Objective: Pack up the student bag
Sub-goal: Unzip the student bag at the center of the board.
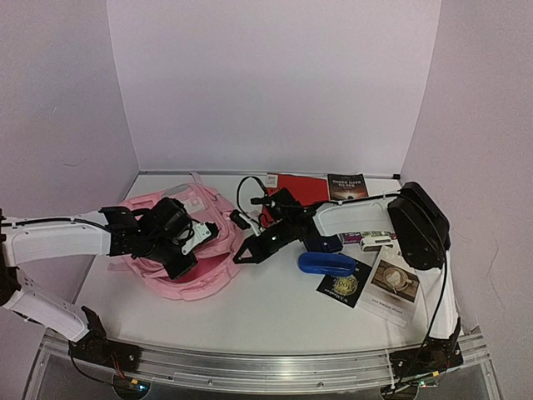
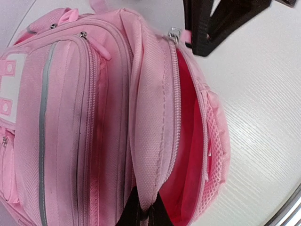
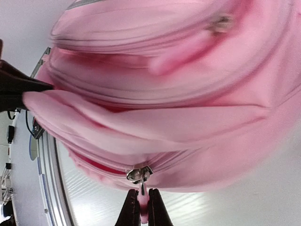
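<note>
Black fingers of the left gripper point(image 2: 143, 214) are pressed together on the edge of a pink flap of the student bag point(image 1: 218, 229), at the bag's 6 o'clock side in the top view. The left arm reaches in from 9 o'clock, with its wrist bent down over the bag. The right arm comes in low from 3 o'clock. The right gripper point(image 3: 142, 212) pinches the pink pull tab point(image 3: 143, 197) under a metal zip slider point(image 3: 138, 174) at the bag's 3 o'clock edge.

The bag lies on the left half of the table point(image 1: 266, 308), its front with the white patches up. Its main compartment gapes between the two grippers, and only deep pink lining point(image 2: 188, 155) shows inside.

At 3 o'clock from the bag lie a blue object point(image 1: 326, 263), a dark booklet point(image 1: 344, 283) and a booklet with a coffee cup picture point(image 1: 393, 282). Farther, at 1 o'clock by the back wall, lie a red folder point(image 1: 300, 185) and a dark book point(image 1: 347, 185).
</note>
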`<state>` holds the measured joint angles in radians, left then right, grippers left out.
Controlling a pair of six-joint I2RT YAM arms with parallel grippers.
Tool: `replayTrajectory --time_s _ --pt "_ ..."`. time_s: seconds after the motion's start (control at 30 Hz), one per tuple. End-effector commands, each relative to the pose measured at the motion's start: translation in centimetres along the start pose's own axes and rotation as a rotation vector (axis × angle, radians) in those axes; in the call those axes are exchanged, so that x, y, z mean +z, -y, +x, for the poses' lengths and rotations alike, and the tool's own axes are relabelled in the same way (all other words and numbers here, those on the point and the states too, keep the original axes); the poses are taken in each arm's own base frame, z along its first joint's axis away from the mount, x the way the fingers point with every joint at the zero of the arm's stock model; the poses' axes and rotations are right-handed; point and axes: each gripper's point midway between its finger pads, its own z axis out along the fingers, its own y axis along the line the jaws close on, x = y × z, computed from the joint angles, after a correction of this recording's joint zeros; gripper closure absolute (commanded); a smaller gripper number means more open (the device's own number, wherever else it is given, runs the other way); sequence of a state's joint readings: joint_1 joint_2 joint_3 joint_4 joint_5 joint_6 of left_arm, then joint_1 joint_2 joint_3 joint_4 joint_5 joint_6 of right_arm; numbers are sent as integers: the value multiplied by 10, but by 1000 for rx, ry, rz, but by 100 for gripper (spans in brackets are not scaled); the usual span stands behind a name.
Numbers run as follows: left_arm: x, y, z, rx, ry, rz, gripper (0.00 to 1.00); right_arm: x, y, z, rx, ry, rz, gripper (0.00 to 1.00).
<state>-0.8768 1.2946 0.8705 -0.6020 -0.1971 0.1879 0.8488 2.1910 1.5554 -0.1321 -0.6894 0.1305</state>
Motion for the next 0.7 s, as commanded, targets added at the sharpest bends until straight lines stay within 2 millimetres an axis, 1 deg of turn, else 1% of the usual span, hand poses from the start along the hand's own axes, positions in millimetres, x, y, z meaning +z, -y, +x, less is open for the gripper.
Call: replayTrajectory --time_s 0.0,0.07,0.1,0.13,0.2,0.33,0.47,0.53,0.6,0.67 --pt "-38 -24 8 -3 -21 -92 100 -27 54 -17 -30 25 165 100" --pt "-46 -25 10 -14 -14 -94 100 -24 63 -25 -36 36 190 100" --pt "-50 -25 10 -19 -8 -95 100 -24 67 -34 -44 52 202 100" --pt "-56 -26 8 -25 8 -96 100 -23 72 -37 -45 57 212 100" --pt "-67 -27 7 -37 37 -101 100 -24 83 -50 -49 83 238 100" --pt "-91 -33 5 -61 106 -120 100 -23 114 -70 -49 124 315 100" --pt "-107 -37 7 -69 144 -131 100 -19 140 -83 -30 157 372 100" --pt "-114 -38 7 -75 166 -131 100 -14 153 -86 -17 169 407 100" --pt "-123 -39 6 -81 197 -130 100 -11 161 -93 -1 191 430 100" --pt "-133 -41 5 -91 232 -133 100 -4 169 -97 22 207 434 100"
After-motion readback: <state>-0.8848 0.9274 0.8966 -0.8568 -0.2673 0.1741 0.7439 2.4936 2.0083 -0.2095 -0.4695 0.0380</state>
